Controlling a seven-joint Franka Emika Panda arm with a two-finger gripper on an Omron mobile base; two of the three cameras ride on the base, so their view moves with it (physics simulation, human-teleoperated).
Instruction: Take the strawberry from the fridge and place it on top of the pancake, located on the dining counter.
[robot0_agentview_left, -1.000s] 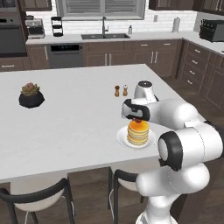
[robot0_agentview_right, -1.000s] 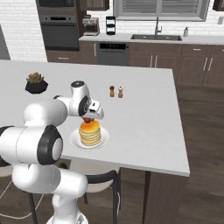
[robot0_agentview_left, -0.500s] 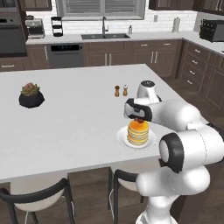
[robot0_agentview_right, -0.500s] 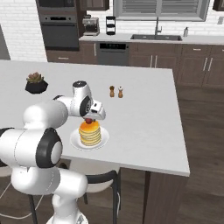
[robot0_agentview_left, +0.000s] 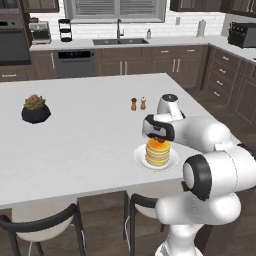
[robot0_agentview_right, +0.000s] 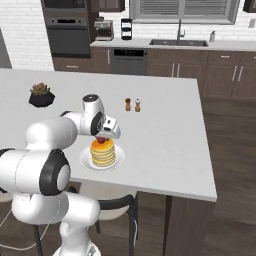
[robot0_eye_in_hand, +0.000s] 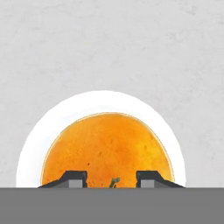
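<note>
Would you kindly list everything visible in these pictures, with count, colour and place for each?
dining counter: one, white top, in the foreground
plate: one, white, near the counter's front edge
pancake: one stack, golden-orange, on the plate
strawberry: one, red, just above the pancake, between the gripper's fingers
shakers: two, brown and pale, mid-counter behind the plate
potted plant: one, black pot, far left of the counter
sink: one, grey, on the back wall counter
oven: one, dark, in the back wall
stools: two, dark frames, under the counter's front edge
gripper: one, dark tips, shut on the strawberry over the pancake
</note>
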